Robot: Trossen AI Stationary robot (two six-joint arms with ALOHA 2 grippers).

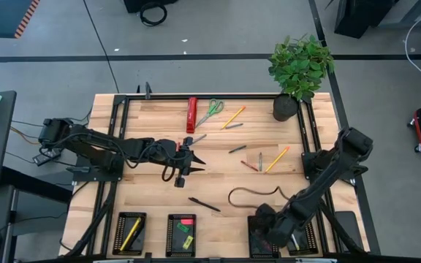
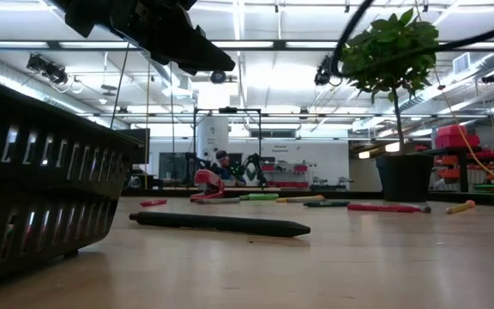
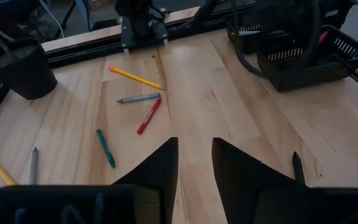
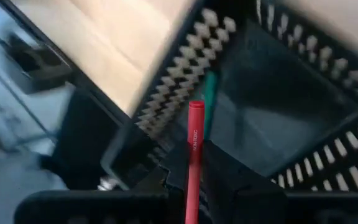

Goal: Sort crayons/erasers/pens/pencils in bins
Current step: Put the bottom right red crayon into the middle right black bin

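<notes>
My right gripper [image 4: 192, 160] is shut on a red crayon [image 4: 195, 134] over the third black bin [image 4: 272, 118], where a green stick [image 4: 210, 93] lies. In the high view this gripper [image 1: 266, 232] hangs above that bin [image 1: 263, 248] at the near edge. My left gripper [image 3: 194, 152] is open above the table's middle [image 1: 187, 162], touching nothing. Ahead of it lie a red crayon [image 3: 148, 116], a grey stick [image 3: 138, 98], a yellow pencil [image 3: 135, 77] and a green pen [image 3: 105, 148]. A black pen [image 1: 205, 204] lies flat nearer the bins. My right gripper pinches the red crayon between its two fingers, around the crayon's rear half [image 4: 193, 167]. The crayon lies along the fingers and sticks out past their tips. It is lifted clear, with its free end [image 4: 196, 107] over the inside of the bin.
The first bin [image 1: 130, 234] holds a yellow pencil and the second bin [image 1: 182, 232] holds the erasers. A red bar-shaped tool [image 1: 191, 115], scissors [image 1: 210, 111], an orange pencil [image 1: 234, 117] and a potted plant [image 1: 298, 73] are near the far edge. A dark cable [image 1: 254, 192] loops right of centre.
</notes>
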